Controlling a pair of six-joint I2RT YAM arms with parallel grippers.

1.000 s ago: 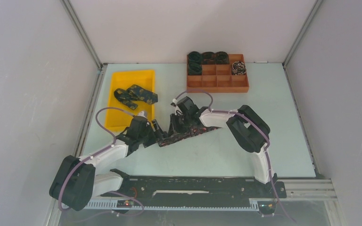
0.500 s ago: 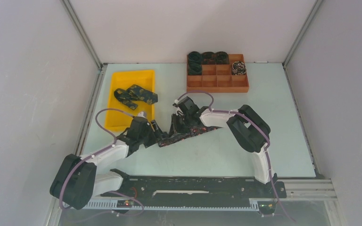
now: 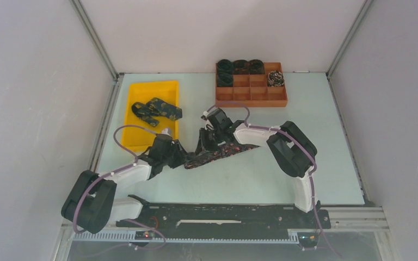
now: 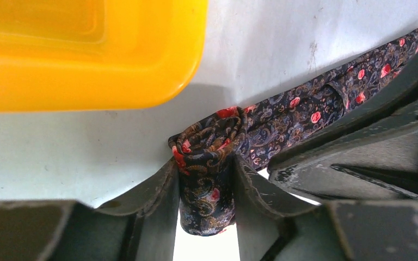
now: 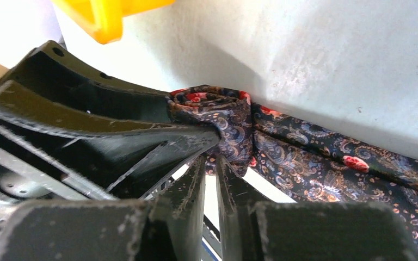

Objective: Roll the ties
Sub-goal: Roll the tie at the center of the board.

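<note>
A dark paisley tie with red specks [image 3: 220, 153] lies on the table between my grippers. Its left end is rolled into a small coil [image 4: 209, 136], which also shows in the right wrist view [image 5: 212, 103]. My left gripper [image 3: 182, 157] is closing on this coil, one finger on each side [image 4: 206, 174]. My right gripper [image 3: 202, 148] is right beside it, its narrow jaws shut and empty just in front of the coil [image 5: 211, 163]. The unrolled band [image 5: 332, 163] runs off to the right. More loose ties [image 3: 156, 109] lie in the yellow tray.
The yellow tray [image 3: 141, 142] stands just left of the grippers, its corner close in the left wrist view [image 4: 87, 54]. An orange compartment tray [image 3: 250, 100] at the back holds several dark rolled ties [image 3: 239, 66] and one pale patterned coil [image 3: 275, 79].
Both grippers have stayed at the tie's left end. The right arm has shifted slightly back and the left arm has edged in; the tie has moved a little with them.
</note>
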